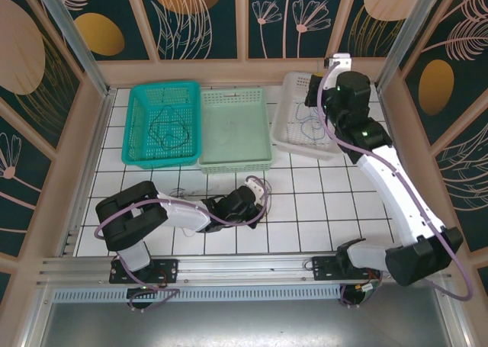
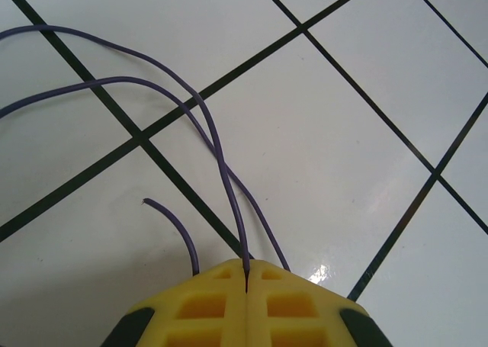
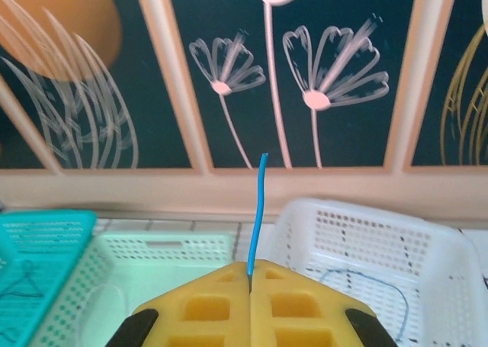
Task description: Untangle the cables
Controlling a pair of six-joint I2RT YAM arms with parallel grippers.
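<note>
A thin purple cable (image 2: 204, 114) lies in loops on the white tiles. My left gripper (image 2: 246, 272) is shut on one strand of it, low on the table near the middle (image 1: 258, 188). A loose cable end (image 2: 146, 202) lies just left of the jaws. My right gripper (image 3: 251, 271) is shut on a blue cable (image 3: 257, 210) whose free end sticks straight up. That gripper hangs over the white basket (image 1: 293, 137) at the back right (image 1: 324, 95). More blue cable (image 3: 385, 286) rests inside the white basket (image 3: 427, 240).
A teal basket (image 1: 137, 126) holds a dark cable. A pale green basket (image 1: 235, 162) stands between it and the white one. Wooden walls with metal posts fence the table on three sides.
</note>
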